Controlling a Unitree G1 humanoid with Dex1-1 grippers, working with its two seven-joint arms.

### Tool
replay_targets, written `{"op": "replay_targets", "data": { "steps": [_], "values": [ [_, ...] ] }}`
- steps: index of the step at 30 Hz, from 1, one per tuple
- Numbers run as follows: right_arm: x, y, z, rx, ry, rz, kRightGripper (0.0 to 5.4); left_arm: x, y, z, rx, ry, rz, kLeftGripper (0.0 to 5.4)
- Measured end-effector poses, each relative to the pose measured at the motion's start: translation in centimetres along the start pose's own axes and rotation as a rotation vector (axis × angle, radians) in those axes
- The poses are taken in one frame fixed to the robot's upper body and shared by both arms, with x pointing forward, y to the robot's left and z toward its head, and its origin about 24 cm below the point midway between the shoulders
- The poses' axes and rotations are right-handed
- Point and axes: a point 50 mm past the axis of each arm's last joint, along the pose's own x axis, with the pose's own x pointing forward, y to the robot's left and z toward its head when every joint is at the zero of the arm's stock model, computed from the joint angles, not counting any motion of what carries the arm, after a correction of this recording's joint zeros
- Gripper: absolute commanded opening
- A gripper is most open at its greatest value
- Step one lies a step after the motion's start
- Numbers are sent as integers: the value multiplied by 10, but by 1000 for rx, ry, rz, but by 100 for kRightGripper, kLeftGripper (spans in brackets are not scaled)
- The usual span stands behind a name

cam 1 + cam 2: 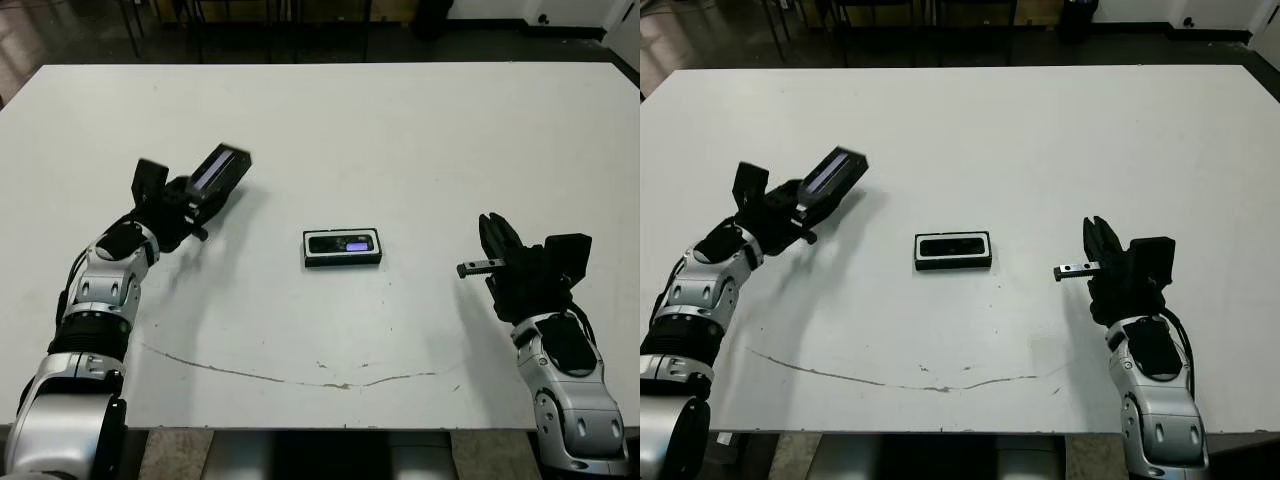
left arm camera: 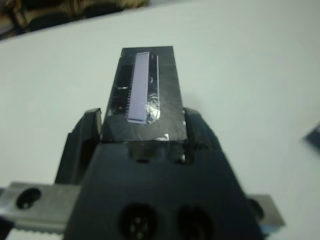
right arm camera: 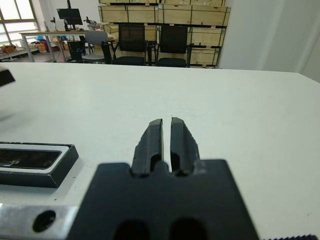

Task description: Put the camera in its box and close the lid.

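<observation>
The box (image 1: 342, 260) lies at the middle of the table, black-walled with a white lining. Inside it rests the camera (image 1: 341, 244), black with a small bluish-purple patch. To the box's left, above the table, my left gripper (image 1: 200, 200) is shut on the lid (image 1: 219, 172), a flat black cover with a long pale stripe (image 2: 141, 86), held tilted. My right gripper (image 1: 498, 240) hovers to the right of the box, shut with nothing in it; its fingers (image 3: 172, 142) are pressed together. The box's corner (image 3: 55, 167) shows in the right wrist view.
A thin dark crack line (image 1: 300, 378) runs across the table near its front edge. Chairs and wooden crates (image 3: 150, 30) stand beyond the far edge of the table (image 1: 330, 66).
</observation>
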Motion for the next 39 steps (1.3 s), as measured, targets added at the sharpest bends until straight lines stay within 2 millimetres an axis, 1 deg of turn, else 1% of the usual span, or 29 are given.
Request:
{"op": "replay_targets", "data": {
  "steps": [5, 8, 14, 19, 23, 28, 35, 39],
  "values": [
    [0, 0, 0, 0, 0, 2, 0, 2, -16, 19, 8, -43, -185, 203],
    [0, 0, 0, 1, 0, 4, 0, 3, -24, 23, 8, -15, -337, 203],
    [1, 1, 0, 4, -5, 22, 0, 10, -25, 34, 51, 57, -542, 203],
    [1, 1, 0, 5, -6, 22, 0, 19, -33, 41, 92, 128, -712, 203],
    [0, 2, 2, -3, -12, 21, 0, 23, -37, 42, 105, 186, -778, 203],
    [-1, 2, 1, -2, -9, 22, 0, 27, -38, 39, 106, 227, -790, 203],
    [-2, 1, 0, -7, -6, 31, 0, 34, -45, 30, 96, 240, -817, 203],
    [-2, 0, 0, -12, -5, 30, 0, 38, -47, 24, 95, 248, -796, 203]
  ]
}}
